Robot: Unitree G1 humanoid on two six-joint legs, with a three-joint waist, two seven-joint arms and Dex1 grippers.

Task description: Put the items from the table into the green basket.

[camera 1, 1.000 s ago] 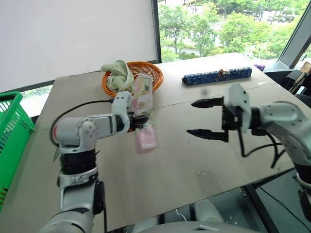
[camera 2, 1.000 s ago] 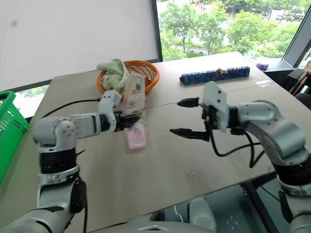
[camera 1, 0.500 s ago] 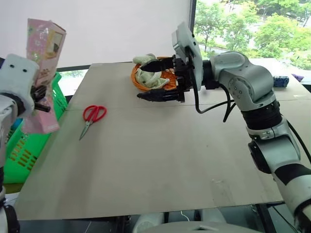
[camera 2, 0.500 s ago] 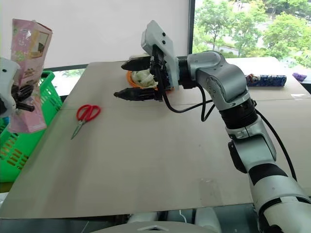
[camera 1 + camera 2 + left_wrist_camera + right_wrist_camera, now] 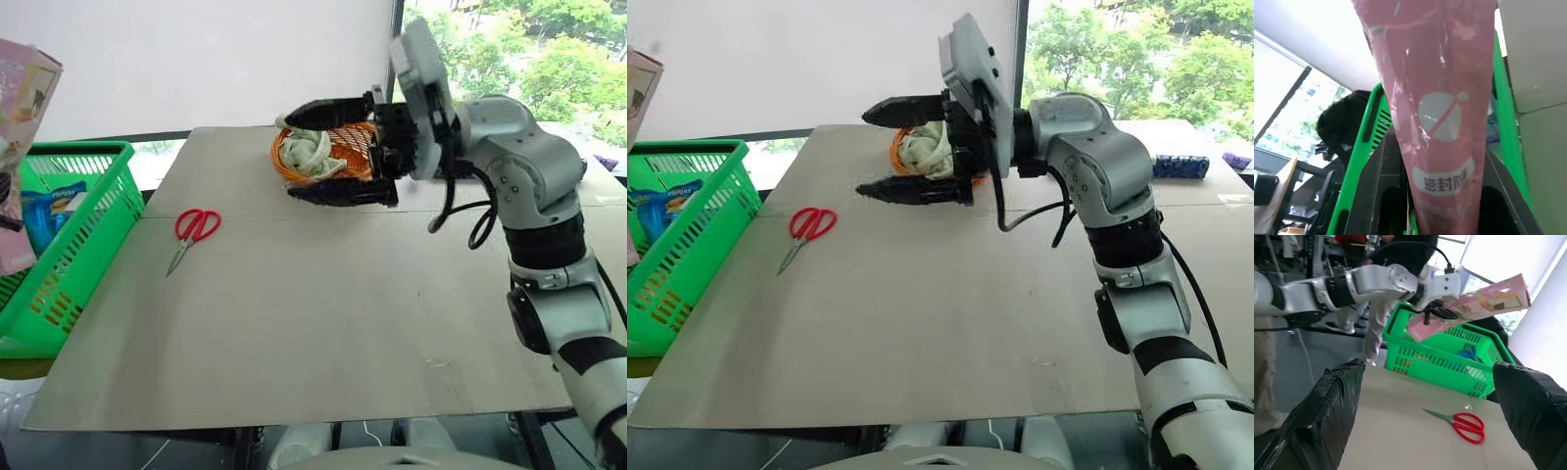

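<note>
The left pincer [image 5: 1431,308] is clamped on one long pink flower-printed box [image 5: 1474,303], held in the air above the green basket [image 5: 73,230]. In the head views the box [image 5: 22,147] is cut off at the picture edge, so its full length cannot be read there. In the left wrist view the box [image 5: 1437,112] rises between the two black fingers [image 5: 1378,196] and hides most of the basket behind it.

One green basket stands beside the tabletop's [image 5: 323,323] left edge; a blue packet [image 5: 44,215] lies inside, partly screened by the lattice wall.

One pair of red-handled scissors [image 5: 193,232] lies flat near the left edge – well apart from both pincers.

The right pincer [image 5: 338,152] is wide open and empty, pointing left, raised above the far part of the tabletop. It partly covers one orange wicker basket [image 5: 348,147] holding a pale green cloth [image 5: 306,152].
</note>
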